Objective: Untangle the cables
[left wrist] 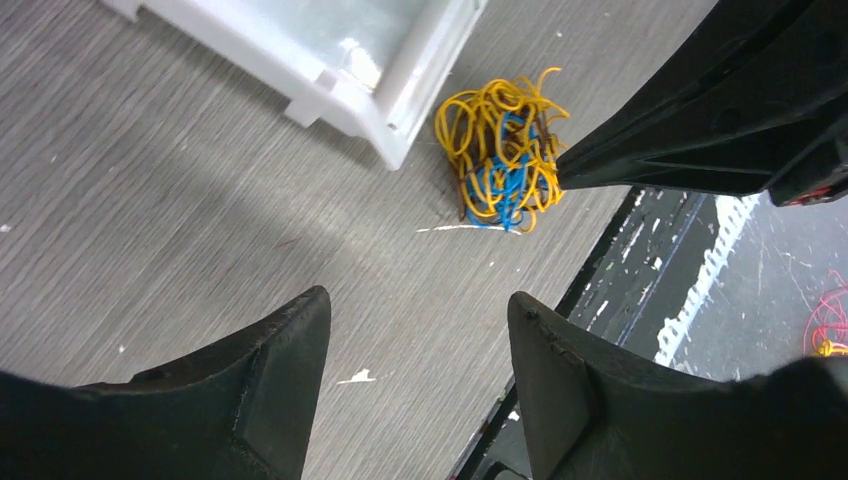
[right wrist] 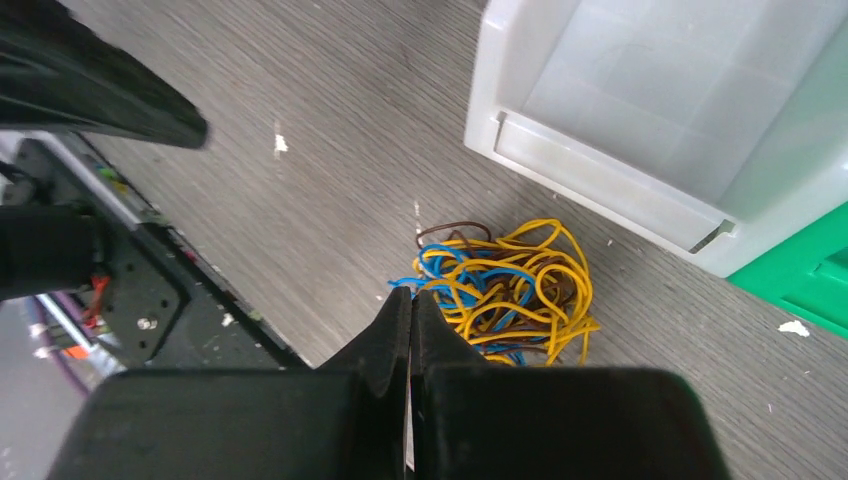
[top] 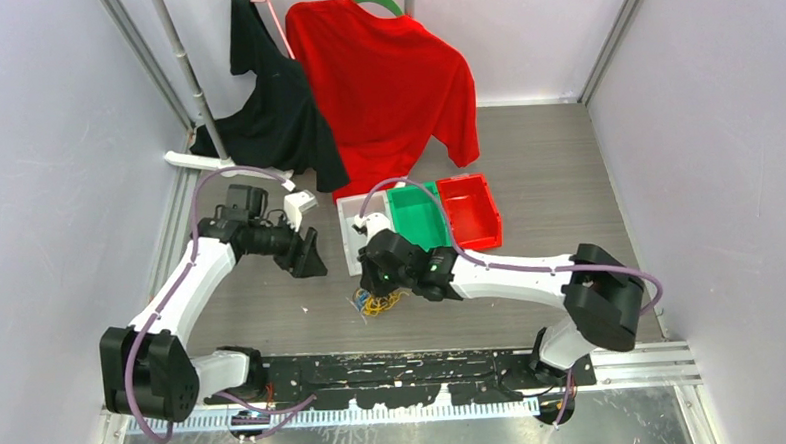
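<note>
The cables (top: 378, 303) (left wrist: 500, 160) (right wrist: 510, 290) lie in one small tangle of orange-yellow, blue and dark brown strands on the grey table, just in front of the white bin. My right gripper (top: 370, 288) (right wrist: 411, 295) is shut, its tips at the tangle's left edge, where a blue strand lies beyond them. In the left wrist view the right gripper's tips show at the tangle's right side. My left gripper (top: 311, 261) (left wrist: 420, 310) hovers open above bare table to the left of the tangle, holding nothing.
A white bin (top: 354, 229) (left wrist: 400, 100) (right wrist: 600, 180), a green bin (top: 416, 216) (right wrist: 810, 280) and a red bin (top: 469, 209) stand side by side behind the tangle. A red shirt (top: 383, 82) and a black shirt (top: 274, 107) hang at the back. The black base rail (top: 405, 367) runs along the near edge.
</note>
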You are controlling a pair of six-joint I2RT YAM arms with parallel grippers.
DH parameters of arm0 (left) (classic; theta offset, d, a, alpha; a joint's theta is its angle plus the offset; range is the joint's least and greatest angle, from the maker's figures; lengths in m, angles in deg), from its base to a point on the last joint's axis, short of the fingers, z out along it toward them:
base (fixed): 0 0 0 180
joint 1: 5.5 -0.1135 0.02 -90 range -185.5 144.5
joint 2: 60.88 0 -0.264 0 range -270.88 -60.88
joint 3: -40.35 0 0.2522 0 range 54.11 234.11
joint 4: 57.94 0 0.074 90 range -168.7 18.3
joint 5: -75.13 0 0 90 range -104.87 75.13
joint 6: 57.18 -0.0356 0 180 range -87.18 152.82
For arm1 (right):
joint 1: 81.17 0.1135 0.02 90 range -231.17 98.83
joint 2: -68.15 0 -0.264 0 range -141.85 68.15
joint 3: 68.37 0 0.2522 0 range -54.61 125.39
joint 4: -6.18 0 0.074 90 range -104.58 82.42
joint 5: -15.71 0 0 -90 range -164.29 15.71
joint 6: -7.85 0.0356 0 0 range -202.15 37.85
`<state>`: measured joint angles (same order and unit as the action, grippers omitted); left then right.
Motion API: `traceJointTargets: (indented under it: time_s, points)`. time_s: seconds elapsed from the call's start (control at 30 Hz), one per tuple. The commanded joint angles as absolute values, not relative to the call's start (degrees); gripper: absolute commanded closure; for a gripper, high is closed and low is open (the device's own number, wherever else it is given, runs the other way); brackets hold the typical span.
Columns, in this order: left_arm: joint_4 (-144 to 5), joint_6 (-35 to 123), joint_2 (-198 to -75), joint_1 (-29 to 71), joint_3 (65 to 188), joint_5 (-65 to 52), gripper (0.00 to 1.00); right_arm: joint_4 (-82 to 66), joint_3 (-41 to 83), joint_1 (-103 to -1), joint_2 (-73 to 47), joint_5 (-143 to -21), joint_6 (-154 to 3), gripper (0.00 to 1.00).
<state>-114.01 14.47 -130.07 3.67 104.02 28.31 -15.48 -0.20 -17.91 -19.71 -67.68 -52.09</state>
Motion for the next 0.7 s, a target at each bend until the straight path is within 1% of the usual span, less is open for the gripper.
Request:
traceJointTargets:
  time_s: [0.0,0.2,0.5,0.67]
  points:
    - [-115.38,15.62,-128.45,7.07,107.08,30.26,0.35,-14.30,0.86,-17.80,-13.31,-70.03,-50.91,0.99]
    - [-115.41,16.93,-128.14,11.49,107.74,31.47,0.35,-14.15,1.12,-17.80,-9.90,-71.69,-49.63,0.99]
    - [-113.24,19.70,-129.15,11.75,107.50,41.01,0.35,-11.59,2.79,-17.87,-5.24,-75.70,-46.98,0.99]
    - [-107.63,25.05,-129.63,12.02,105.58,44.16,0.36,-8.99,3.12,-17.92,-4.59,-77.59,-45.04,0.99]
